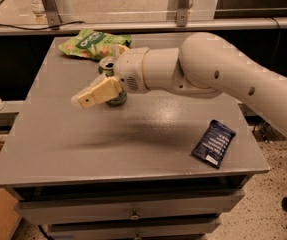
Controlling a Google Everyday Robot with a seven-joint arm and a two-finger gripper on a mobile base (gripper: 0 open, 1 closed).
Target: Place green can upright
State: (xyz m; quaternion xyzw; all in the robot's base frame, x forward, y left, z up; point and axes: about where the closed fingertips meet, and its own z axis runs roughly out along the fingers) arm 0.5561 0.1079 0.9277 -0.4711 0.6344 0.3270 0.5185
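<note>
The green can stands about upright on the desk, toward 11 o'clock from its centre, with its long axis near vertical and silver top up. The white arm reaches in from 3 o'clock. Its gripper crosses the can's front; it does not grip the can. A green snack bag lies at 11 o'clock and a dark blue packet at 4 o'clock.

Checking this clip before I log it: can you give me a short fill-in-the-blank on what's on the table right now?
1. The gripper, over the grey ___, partly hides the green can.
2. The snack bag behind the can is ___.
3. The packet lying near the front edge is dark ___.
Missing words: table; green; blue.
</note>
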